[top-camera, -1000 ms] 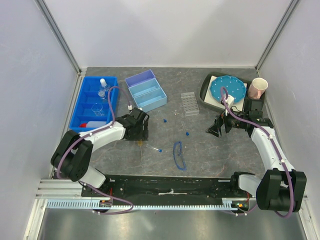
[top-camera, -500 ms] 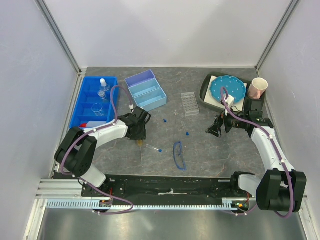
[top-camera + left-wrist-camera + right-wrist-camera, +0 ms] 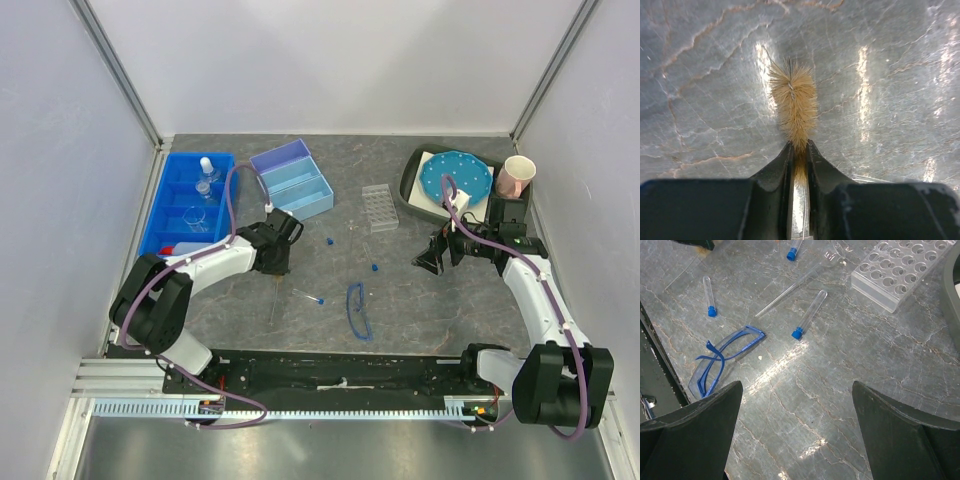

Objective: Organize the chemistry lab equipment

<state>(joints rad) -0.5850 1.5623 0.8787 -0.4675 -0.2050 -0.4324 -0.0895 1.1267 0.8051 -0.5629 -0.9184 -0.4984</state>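
Pinching a tan bristle brush (image 3: 792,100) by the lower end of its bristles with the left gripper (image 3: 799,147). Jaws nearly together on the brush, bristles sticking out past the tips, over bare grey counter (image 3: 900,75). From the top view, placed left of centre, near the blue bin (image 3: 160,215) that runs along the left edge.

Inside that bin: a glass flask (image 3: 197,215) mid-way, a small bottle (image 3: 207,168) at the far end, something red (image 3: 170,248) at the near end, too small to tell.

Hovering the right gripper (image 3: 795,385) toward the right edge, jaws spread wide, nothing between them.

Lying on the counter in its wrist view:
- blue-rimmed safety glasses (image 3: 725,357), toward the front edge
- three blue-capped tubes (image 3: 809,314), flat and apart from each other
- a thin clear pipette (image 3: 790,292), just beside one tube
- a clear tube rack (image 3: 895,270), mid-counter

Toward the far edge, just right of the bin: a light blue box (image 3: 292,180).

In the far right corner: a black tray (image 3: 408,190) bearing a blue dotted disc (image 3: 456,178), with a pink mug (image 3: 516,177) beside it.
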